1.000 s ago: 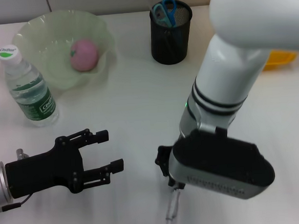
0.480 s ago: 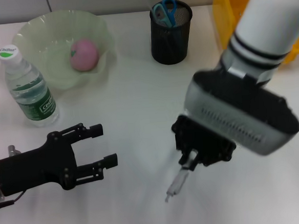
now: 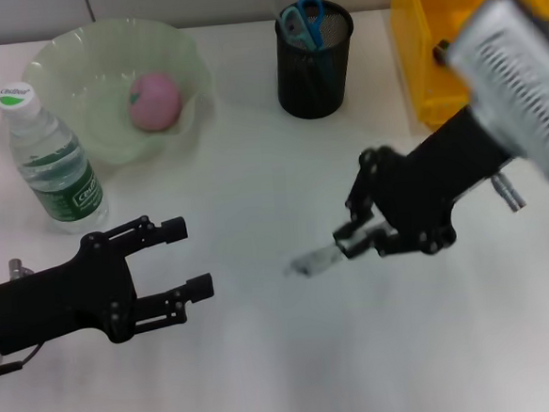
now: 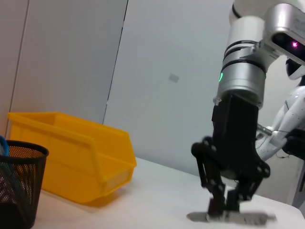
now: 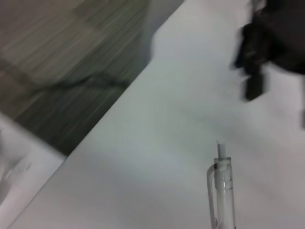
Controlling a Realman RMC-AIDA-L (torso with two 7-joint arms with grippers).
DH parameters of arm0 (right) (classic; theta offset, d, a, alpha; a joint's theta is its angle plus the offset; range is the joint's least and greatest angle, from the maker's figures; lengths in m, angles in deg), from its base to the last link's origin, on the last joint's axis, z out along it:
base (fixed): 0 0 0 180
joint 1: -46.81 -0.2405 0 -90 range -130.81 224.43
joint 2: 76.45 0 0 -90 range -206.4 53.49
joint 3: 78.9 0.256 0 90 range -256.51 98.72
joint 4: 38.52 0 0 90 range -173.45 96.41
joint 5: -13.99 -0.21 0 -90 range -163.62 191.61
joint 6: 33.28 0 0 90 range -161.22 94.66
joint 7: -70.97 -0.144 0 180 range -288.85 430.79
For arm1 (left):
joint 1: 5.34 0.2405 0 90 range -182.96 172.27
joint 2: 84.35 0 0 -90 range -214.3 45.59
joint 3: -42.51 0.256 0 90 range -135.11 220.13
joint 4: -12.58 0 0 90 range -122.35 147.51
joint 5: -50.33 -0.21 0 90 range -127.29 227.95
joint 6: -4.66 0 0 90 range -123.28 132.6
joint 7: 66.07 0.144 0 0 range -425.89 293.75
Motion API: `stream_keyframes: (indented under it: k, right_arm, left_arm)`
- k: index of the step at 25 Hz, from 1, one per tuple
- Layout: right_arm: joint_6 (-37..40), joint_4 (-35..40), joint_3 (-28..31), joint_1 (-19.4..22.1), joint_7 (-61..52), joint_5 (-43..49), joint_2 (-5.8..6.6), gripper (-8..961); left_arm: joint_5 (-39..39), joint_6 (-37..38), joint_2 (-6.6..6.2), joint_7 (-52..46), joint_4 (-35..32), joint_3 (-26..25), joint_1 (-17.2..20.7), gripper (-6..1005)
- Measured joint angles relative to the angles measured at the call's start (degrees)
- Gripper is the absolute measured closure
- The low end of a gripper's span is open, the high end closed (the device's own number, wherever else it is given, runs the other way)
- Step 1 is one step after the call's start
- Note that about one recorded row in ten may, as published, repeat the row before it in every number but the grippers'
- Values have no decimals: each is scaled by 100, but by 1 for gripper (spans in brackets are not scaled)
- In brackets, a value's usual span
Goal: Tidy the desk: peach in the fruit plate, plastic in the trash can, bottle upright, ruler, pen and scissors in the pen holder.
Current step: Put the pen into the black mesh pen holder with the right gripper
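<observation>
Near left, the black left gripper (image 3: pixel 190 259) hovers empty, fingers spread, above the white desk (image 3: pixel 266 357). Centre right, the black right gripper (image 3: pixel 354 236) pinches a clear plastic pen (image 3: pixel 314 257); only the right wrist view shows its clip (image 5: pixel 211 183).

White desk (image 3: pixel 253 170); grey wall panels (image 4: pixel 71 57) behind; dark floor (image 5: pixel 71 71) beyond edge.
</observation>
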State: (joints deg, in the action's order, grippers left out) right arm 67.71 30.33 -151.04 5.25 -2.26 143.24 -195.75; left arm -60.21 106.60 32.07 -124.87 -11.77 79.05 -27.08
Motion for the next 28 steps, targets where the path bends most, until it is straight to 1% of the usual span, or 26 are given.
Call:
stream_keyframes:
  k: [1, 2, 5, 6, 7, 10, 11, 12, 14, 15, 16, 17, 19, 24, 25, 26, 28]
  right_arm:
    - [-26, -105, 456, 197, 71, -288, 3, 836]
    - [-26, -105, 456, 197, 71, -288, 3, 836]
    - [-102, -431, 1041, 442, 318, -685, 5, 836]
    - [-188, -734, 1393, 568, 522, -961, 11, 836]
    - [-188, -734, 1393, 568, 522, -961, 11, 836]
    - [-326, -1375, 1880, 709, 836, -1380, 13, 836]
    - [-419, -1839, 2163, 779, 1102, -1628, 13, 836]
    - [-419, -1839, 2163, 779, 1102, -1628, 13, 836]
    - [-502, -2256, 2368, 839, 1358, -1850, 12, 837]
    - [-575, -2504, 2469, 874, 1528, -2003, 12, 837]
    - [-743, -2907, 2601, 919, 1788, -2255, 13, 837]
    - [-743, -2907, 2601, 919, 1788, -2255, 13, 837]
    - [-958, -3306, 2692, 948, 2109, -2444, 16, 837]
    - [-1316, -3954, 2882, 922, 2862, -2587, -2, 837]
    - [-1398, -4052, 2898, 914, 3013, -2682, -5, 837]
    - [-1570, -4263, 2892, 907, 3425, -3003, -7, 837]
    - [-1620, -4346, 2883, 905, 3634, -3144, -7, 837]
  left_arm:
    - [2, 11, 11, 0, 0, -1, -4, 199]
    - [4, 28, 26, 3, 1, -4, -11, 199]
    - [12, 64, 68, 44, 16, -24, -47, 199]
    - [13, 71, 92, 58, 24, -26, -66, 199]
    - [14, 72, 108, 62, 27, -26, -83, 199]
    - [16, 72, 147, 65, 38, -11, -131, 198]
    - [16, 72, 175, 68, 46, -8, -149, 198]
    - [16, 72, 175, 68, 46, -8, -149, 198]
    - [16, 72, 197, 73, 80, -8, -164, 198]
    - [16, 72, 199, 75, 99, -8, -174, 198]
    - [16, 74, 201, 77, 126, -9, -189, 198]
    - [16, 74, 201, 77, 126, -9, -189, 198]
    - [16, 74, 201, 77, 126, -9, -189, 198]
    - [84, 133, 214, 189, 353, -39, -300, 199]
    - [84, 133, 214, 189, 353, -39, -300, 199]
    - [214, 139, 214, 358, 503, -40, -325, 199]
    - [231, 140, 214, 404, 535, -40, -330, 199]
